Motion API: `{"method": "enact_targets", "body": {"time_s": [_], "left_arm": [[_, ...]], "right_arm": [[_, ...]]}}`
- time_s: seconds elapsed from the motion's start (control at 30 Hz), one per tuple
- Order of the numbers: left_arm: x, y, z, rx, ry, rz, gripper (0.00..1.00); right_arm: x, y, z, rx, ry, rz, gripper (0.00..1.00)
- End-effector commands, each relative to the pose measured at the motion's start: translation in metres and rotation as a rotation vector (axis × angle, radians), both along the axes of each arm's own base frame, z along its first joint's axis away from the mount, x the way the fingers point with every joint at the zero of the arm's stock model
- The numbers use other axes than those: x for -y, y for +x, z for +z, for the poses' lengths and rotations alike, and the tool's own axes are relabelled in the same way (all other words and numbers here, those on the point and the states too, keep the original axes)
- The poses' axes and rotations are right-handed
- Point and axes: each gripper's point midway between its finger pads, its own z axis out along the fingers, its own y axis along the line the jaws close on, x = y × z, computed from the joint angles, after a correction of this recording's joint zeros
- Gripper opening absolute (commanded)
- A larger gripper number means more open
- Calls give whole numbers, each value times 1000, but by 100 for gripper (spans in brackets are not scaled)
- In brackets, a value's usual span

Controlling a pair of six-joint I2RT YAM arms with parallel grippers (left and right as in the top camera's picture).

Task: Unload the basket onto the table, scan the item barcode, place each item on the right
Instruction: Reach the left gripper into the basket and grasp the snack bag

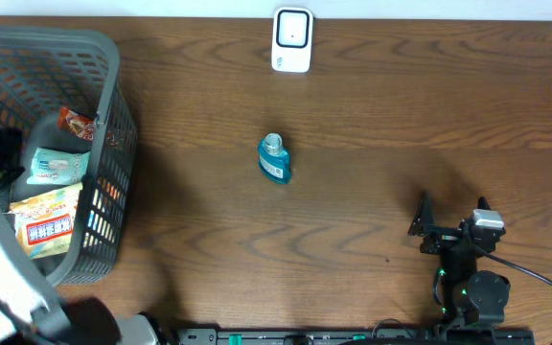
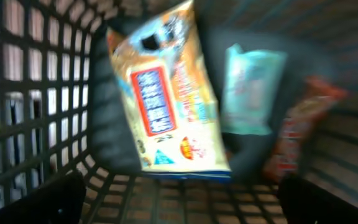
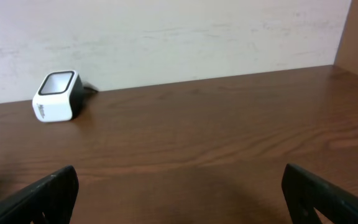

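At five o'clock above the table, nearest the robot's base, the right gripper [image 3: 180,171] is held still with its jaws spread wide and nothing between them. At eight to nine o'clock the left gripper [image 2: 179,186] hangs over a grey mesh basket [image 1: 46,40], its jaws likewise wide and empty — the wrist view there is blurred. Below it lie a yellow snack packet [image 2: 166,99], a pale teal pack [image 2: 250,93] and a red-orange packet [image 2: 300,134]. The yellow packet lies topmost and looks like the item to be scanned next. To lift it well, the left jaws should come straight down across its narrow width, clear of the basket wall, and pinch it without covering the barcode, which cannot be seen. At the table's centre is a blue bottle [image 1: 274,158], upright or lying I cannot tell. At twelve o'clock, by the far edge, sits the white scanner [image 1: 292,40]. Count — two grippers, one basket, three packets, one bottle, one scanner.
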Motion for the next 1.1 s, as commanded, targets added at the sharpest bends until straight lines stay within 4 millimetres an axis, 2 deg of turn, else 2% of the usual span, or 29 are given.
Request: {"method": "enact_targets", "body": {"time_s": [0.0,0.07,0.13,0.43,0.6,0.9,1.0,1.07], "left_arm": [[5,2,-42,-77,-143,39,98],[5,4,-70,-129,-179,40,98],[5,3,-88,-141,-188,42,98],[13,-9,-141,-178,-209,52,98],[13,-11,-155,-168,-196,51,98],[-1,-30,-152,-163,-34,55,98],[3,-35,-161,-153,-32,54,98],[7,-39,-175,-156,-39,53,98]], "right_arm": [[-3,0,-1,0,-13,11,99],[-3,0,-1,0,-13,10,99],[-3,0,-1,0,-13,10,99],[-3,0,-1,0,-13,11,99],[-3,0,-1,0,-13,10,99],[-3,0,-1,0,-13,11,99],[-3,0,-1,0,-13,11,99],[-3,0,-1,0,-13,11,99]]}}
